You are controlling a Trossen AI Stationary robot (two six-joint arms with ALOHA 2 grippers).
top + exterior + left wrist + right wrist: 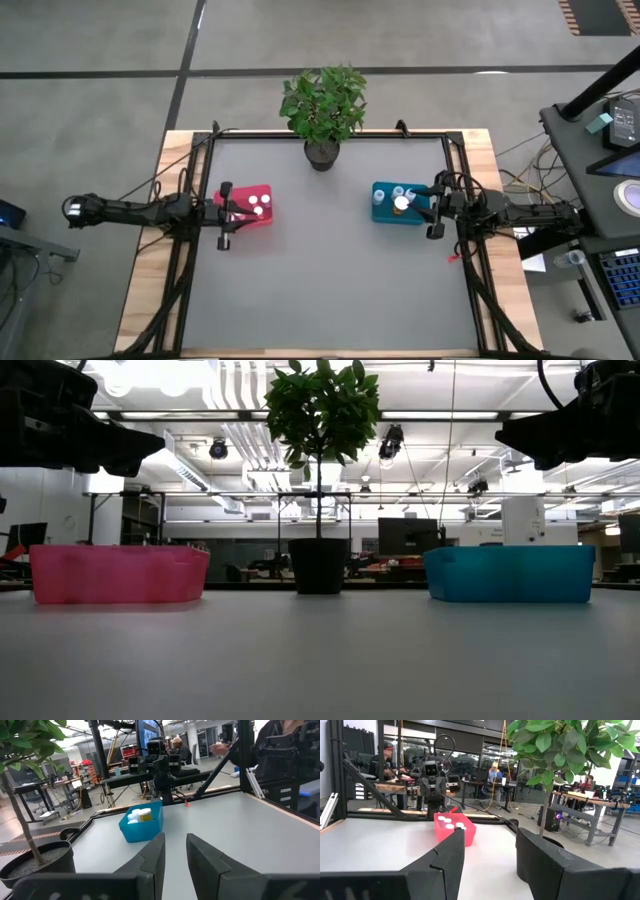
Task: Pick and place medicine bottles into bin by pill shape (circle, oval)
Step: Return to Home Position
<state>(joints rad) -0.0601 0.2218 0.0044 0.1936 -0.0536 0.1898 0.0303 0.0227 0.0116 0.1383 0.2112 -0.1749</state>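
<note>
Left pincer (176, 842) hovers by the red bin (118, 574), its dark wedge-shaped fingers parted by a narrow gap, gripping nothing. That translucent bin holds round white-capped medicine bottles (258, 205). A leafy plant in a black pot (321, 152) stands at the back of the smooth grey table (330, 285). The teal bin (510, 574) holds more bottles, one orange-bodied (401, 203). Right pincer (490, 837) hangs beside it, partly open and empty.

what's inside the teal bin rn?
The teal bin holds at least three medicine bottles, white caps up, one showing orange. Anything beneath them and the pill shapes cannot be seen; in the low view the bin wall hides them all.
</note>
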